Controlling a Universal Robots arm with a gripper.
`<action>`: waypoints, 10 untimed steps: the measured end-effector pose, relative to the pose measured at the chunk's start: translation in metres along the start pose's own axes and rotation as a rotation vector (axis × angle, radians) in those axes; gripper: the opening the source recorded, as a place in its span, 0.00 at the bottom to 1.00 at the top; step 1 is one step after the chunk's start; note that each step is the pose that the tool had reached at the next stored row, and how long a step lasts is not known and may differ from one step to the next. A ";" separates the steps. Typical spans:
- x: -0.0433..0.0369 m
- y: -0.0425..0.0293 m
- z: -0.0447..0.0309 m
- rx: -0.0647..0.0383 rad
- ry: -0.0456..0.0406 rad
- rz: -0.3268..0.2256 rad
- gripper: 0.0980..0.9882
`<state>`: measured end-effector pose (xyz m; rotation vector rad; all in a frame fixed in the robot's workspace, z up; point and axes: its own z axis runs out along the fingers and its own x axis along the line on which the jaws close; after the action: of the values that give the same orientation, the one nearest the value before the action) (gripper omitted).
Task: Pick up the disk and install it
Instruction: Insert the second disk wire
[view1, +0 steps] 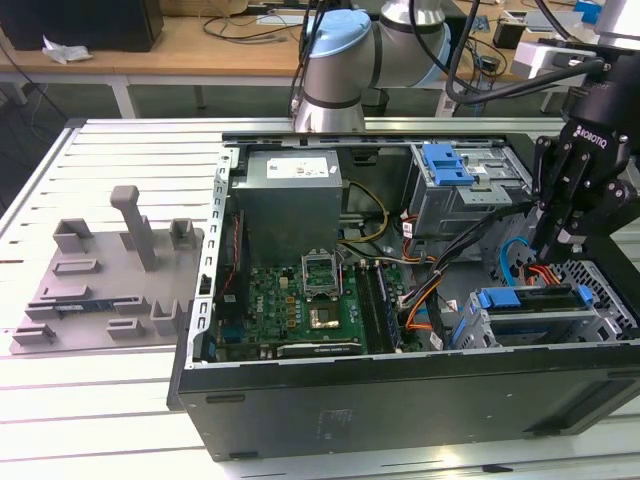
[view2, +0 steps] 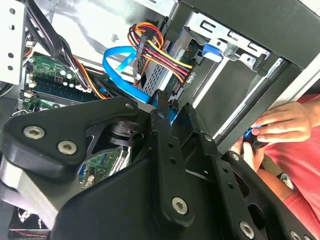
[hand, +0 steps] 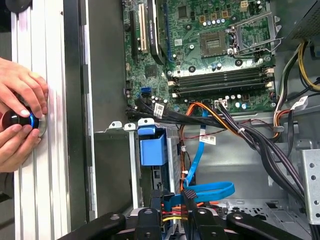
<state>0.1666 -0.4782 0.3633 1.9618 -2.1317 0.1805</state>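
Observation:
The disk (view1: 530, 298) lies in the lower drive cage at the front corner of the open computer case (view1: 400, 400), on the exterior view's right. Its blue side rails show, and one blue rail (hand: 152, 145) is in the first wrist view. My gripper (view1: 555, 245) hangs just above the disk without touching it. In both wrist views its fingers (hand: 155, 200) stand a little apart with nothing held between them. Red and yellow power wires (view2: 160, 50) and a blue data cable (hand: 205, 191) run just past the gripper (hand: 172, 197) (view2: 175, 117).
A grey power-supply box (view1: 290, 200), the motherboard (view1: 300, 295) and an upper cage with a bare blue clip (view1: 447, 165) are inside the case. A grey fixture plate (view1: 100, 280) lies on the exterior view's left. A person's hands (hand: 20, 115) rest on a button beside the case.

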 end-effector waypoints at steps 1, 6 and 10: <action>0.0004 0.0000 -0.0002 0.000 -0.0002 0.001 0.23; 0.0036 -0.0001 -0.0004 0.005 -0.0047 0.005 0.23; 0.0040 0.0003 -0.0001 0.011 -0.0108 0.007 0.23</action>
<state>0.1661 -0.4820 0.3645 1.9663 -2.1487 0.1835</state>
